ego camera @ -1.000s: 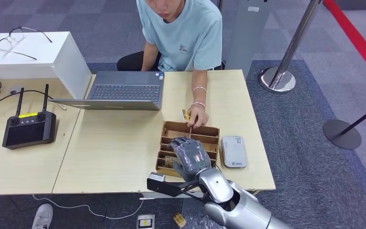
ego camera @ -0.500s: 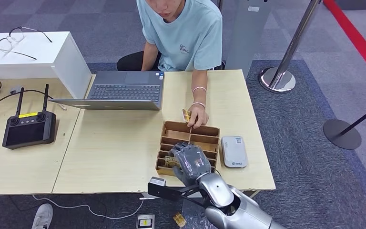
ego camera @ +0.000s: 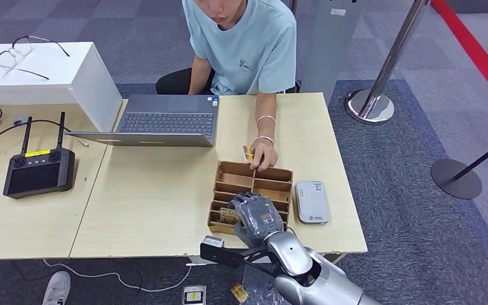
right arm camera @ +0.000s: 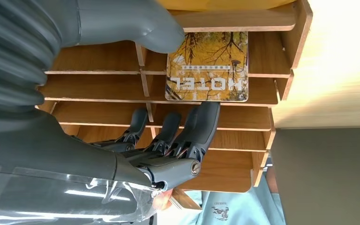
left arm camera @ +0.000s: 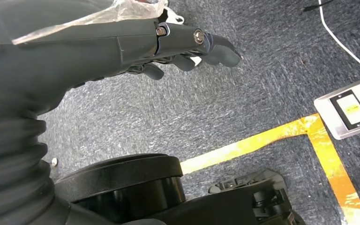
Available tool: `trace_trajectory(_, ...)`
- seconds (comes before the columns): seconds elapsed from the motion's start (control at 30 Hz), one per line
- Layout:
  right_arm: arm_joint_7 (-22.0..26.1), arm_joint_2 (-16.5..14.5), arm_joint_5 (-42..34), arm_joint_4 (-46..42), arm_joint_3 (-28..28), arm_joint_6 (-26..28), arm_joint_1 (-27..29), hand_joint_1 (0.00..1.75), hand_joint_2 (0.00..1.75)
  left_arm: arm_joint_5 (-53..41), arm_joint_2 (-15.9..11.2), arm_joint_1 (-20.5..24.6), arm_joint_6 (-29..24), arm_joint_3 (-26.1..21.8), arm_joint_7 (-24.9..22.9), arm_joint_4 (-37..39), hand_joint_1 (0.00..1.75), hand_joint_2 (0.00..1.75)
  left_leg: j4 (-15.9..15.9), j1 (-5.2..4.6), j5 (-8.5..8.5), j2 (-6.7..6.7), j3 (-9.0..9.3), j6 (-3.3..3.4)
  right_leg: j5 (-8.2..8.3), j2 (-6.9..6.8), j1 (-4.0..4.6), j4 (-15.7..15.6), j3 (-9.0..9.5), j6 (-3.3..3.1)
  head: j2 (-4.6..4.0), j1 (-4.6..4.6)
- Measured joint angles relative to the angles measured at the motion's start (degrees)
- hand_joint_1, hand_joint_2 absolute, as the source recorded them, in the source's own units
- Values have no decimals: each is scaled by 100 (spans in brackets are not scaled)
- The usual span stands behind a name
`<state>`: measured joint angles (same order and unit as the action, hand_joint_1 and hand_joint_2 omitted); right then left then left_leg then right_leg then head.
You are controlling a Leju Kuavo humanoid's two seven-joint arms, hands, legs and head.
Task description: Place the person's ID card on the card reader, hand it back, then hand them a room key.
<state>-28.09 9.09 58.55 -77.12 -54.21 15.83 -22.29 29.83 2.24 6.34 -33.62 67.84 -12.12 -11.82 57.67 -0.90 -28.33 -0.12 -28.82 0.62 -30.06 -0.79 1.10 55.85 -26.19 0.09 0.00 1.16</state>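
My right hand [ego camera: 258, 218] has sunk lower since a second ago over the near end of the slotted wooden organizer [ego camera: 278, 177]. Its thumb and dark fingers [right arm camera: 205, 123] bracket the room key card [right arm camera: 207, 66], thumb tip at one corner; I cannot tell whether they grip it. The card is glossy, rounded, printed with yellow trees and "HOTEL". Just right sits the white card reader [ego camera: 311, 201]. Beyond, the person's hand [ego camera: 264, 154] holds a card. My left hand [left arm camera: 187, 44] hangs open over grey carpet.
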Motion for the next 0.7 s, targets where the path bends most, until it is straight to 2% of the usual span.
trace_trajectory(0.33, 2, 1, -26, 27, 2, 1, -2, 78, 175, -8, 16, 0, -2, 0, -1, 0, 0, 175, 0, 0, 0, 0, 0, 0, 0, 0, 0, 0, 0, 0, 0, 0)
trace_trajectory(0.47, 2, 1, -23, 27, 9, 1, -6, 156, 175, -11, 28, 0, -2, 0, -1, 0, 0, 175, 0, 0, 0, 0, 0, 0, 0, 0, 0, 0, 0, 0, 0, 0)
trace_trajectory(0.53, 2, 1, -22, 27, 26, 1, -13, 161, 175, -21, 36, 0, -2, 0, -1, 0, 0, 175, 0, 0, 0, 0, 0, 0, 0, 0, 0, 0, 1, 0, 0, 0)
trace_trajectory(0.7, 8, -2, -37, 27, 39, 9, -29, 158, 175, -36, 40, 0, -1, 0, -2, 0, 0, 175, 1, 0, -1, -2, 0, 1, 0, 0, -1, 0, 1, 0, 0, 0)
